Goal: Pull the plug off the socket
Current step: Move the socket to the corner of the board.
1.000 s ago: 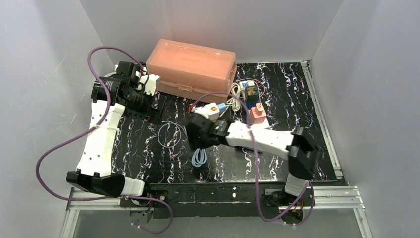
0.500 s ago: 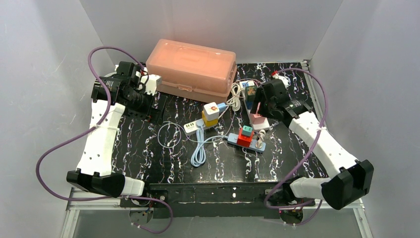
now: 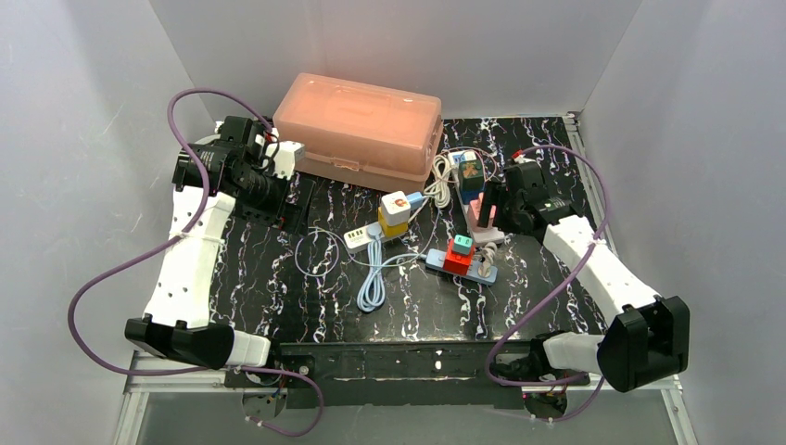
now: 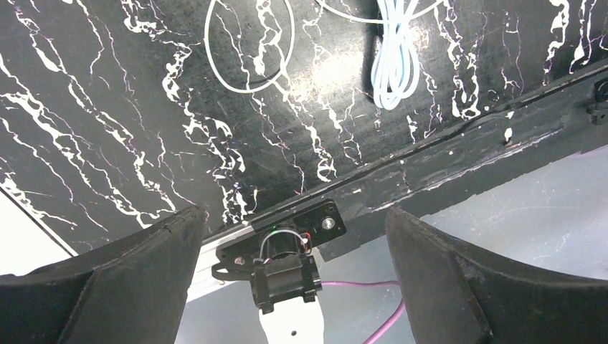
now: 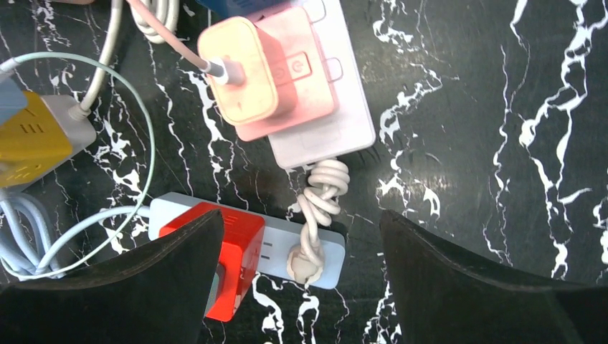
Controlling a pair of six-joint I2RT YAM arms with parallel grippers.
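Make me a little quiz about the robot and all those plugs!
1. True or false: the right gripper is shut tight.
2. What colour is the plug sitting on the pale blue strip? A green, B red, C purple.
3. Fill the gap: the peach box stands at the ___ edge of the table, near or far from the arm bases.

Key: 1 false, its fingers are wide open. 2 B. 3 far.
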